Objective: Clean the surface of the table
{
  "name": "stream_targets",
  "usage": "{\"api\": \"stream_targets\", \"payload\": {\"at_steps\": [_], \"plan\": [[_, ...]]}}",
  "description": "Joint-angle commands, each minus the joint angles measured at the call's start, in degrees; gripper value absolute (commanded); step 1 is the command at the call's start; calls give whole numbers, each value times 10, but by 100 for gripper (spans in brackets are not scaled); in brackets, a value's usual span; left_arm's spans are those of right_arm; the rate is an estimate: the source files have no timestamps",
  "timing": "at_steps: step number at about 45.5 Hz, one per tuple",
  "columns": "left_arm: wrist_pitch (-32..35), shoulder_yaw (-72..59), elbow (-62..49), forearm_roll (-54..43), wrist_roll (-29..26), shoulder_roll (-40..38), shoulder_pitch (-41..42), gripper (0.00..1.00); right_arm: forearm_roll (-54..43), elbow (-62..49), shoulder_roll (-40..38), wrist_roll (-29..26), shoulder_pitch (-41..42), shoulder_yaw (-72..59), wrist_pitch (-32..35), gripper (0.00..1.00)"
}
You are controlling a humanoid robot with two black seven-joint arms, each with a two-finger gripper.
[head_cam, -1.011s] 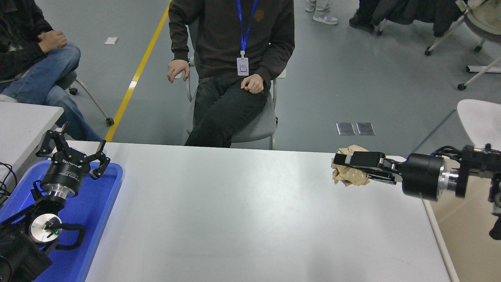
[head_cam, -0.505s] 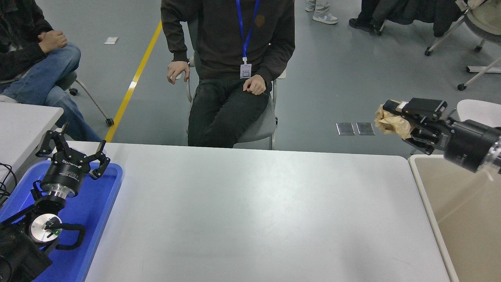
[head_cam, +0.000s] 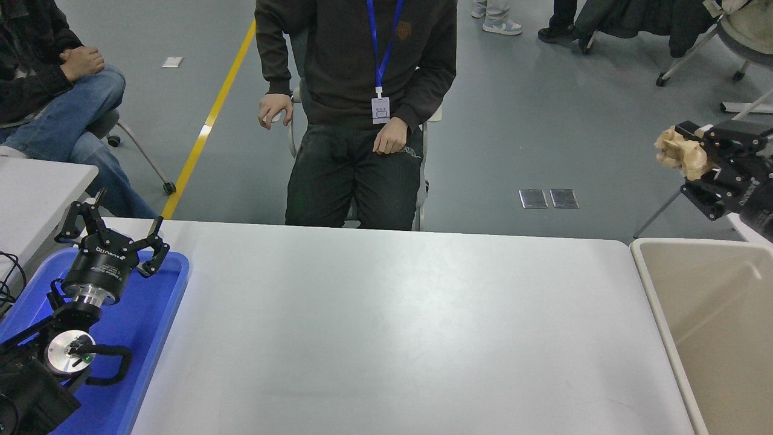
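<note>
The tabletop (head_cam: 386, 326), light grey-white with rounded corners, fills the lower middle of your view, its surface bare between the items at its two ends. At its left end lies a blue tray (head_cam: 157, 338); your left gripper (head_cam: 112, 232) is parked above that tray with its jaws spread apart and holding nothing. Just beside the tabletop's right edge stands a beige bin (head_cam: 658, 314). Your right gripper (head_cam: 694, 158) enters from the right edge, raised above the bin's far corner and clear of the tabletop; its jaws are clenched around a crumpled brown paper wad (head_cam: 679, 154). Beyond the tabletop's far edge a person (head_cam: 356, 90) sits on a chair, facing you, one hand (head_cam: 389, 136) resting on a thigh.
</note>
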Motion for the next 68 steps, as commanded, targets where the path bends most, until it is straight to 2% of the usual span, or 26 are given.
{"api": "stream_targets", "payload": {"at_steps": [1, 12, 37, 48, 59, 68], "plan": [[0, 0, 0, 0, 0, 0, 0, 100, 60, -86, 46, 3, -40, 20, 17, 0], [0, 0, 0, 0, 0, 0, 0, 100, 70, -205, 115, -16, -85, 100, 54, 0], [0, 0, 0, 0, 0, 0, 0, 100, 71, -448, 221, -22, -90, 102, 147, 0], [0, 0, 0, 0, 0, 0, 0, 100, 70, -486, 240, -25, -91, 100, 148, 0], [0, 0, 1, 0, 0, 0, 0, 100, 69, -592, 298, -38, -87, 89, 146, 0], [0, 0, 0, 0, 0, 0, 0, 100, 62, -633, 322, -44, -84, 88, 133, 0]]}}
